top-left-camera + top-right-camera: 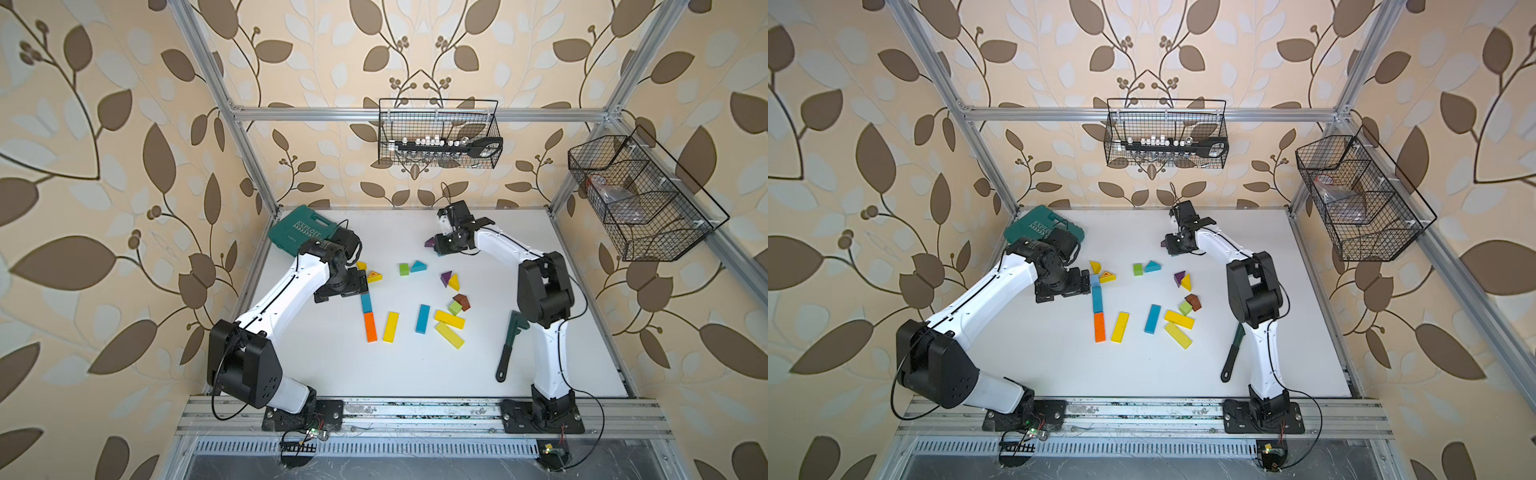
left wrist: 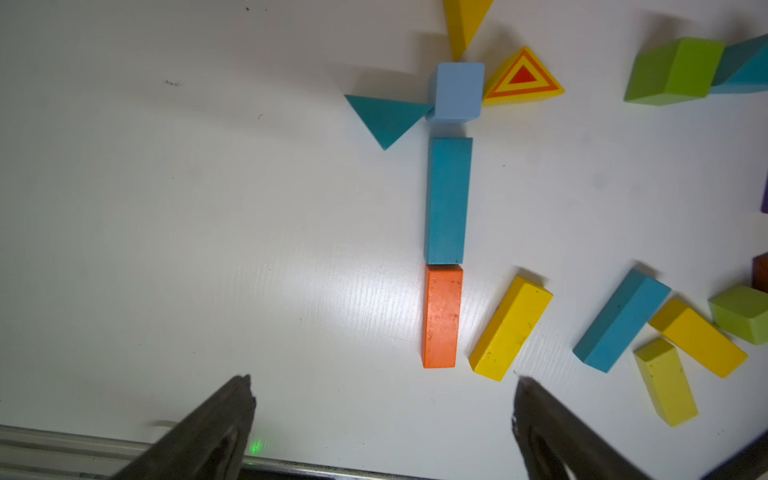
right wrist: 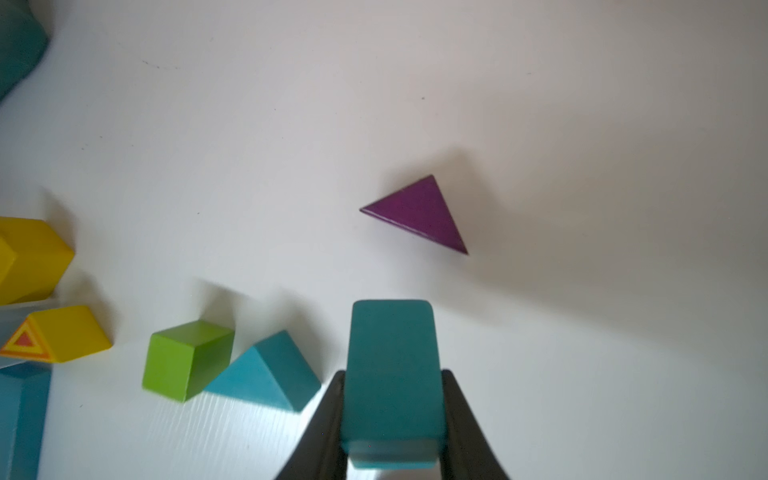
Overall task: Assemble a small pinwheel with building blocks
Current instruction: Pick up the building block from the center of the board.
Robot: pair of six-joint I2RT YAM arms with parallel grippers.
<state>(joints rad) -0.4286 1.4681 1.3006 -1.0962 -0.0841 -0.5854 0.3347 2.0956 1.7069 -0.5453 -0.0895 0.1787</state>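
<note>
**While the left claw stands wide, the right one clamps a teal block**

Where the table's (image 1: 415,374) far left corner holds a teal case (image 1: 301,230), the left gripper (image 2: 382,388) hangs just beside it, jaws spread full and nothing between them. Just right of it lies the part-built pinwheel. A pale blue cube (image 2: 457,91) has a teal wedge (image 2: 386,118) touching one corner, a striped yellow wedge (image 2: 521,79) against the opposite side, and a plain yellow wedge (image 2: 463,20) pointing at its far face. A teal bar (image 2: 446,199) and an orange bar (image 2: 441,316) run end to end from the cube toward the near edge, with a yellow bar (image 2: 510,328) just beside them. Mid-table, a green cube (image 1: 404,269) touches a second teal wedge (image 1: 419,266). Farther right, toward the far edge, the right gripper (image 3: 392,374) is closed on a teal block (image 3: 390,332). A purple wedge (image 3: 419,214) lies flat near it. The held block is clear of the table. A dark green toy wrench (image 1: 511,345) lies beside the right arm.
</note>
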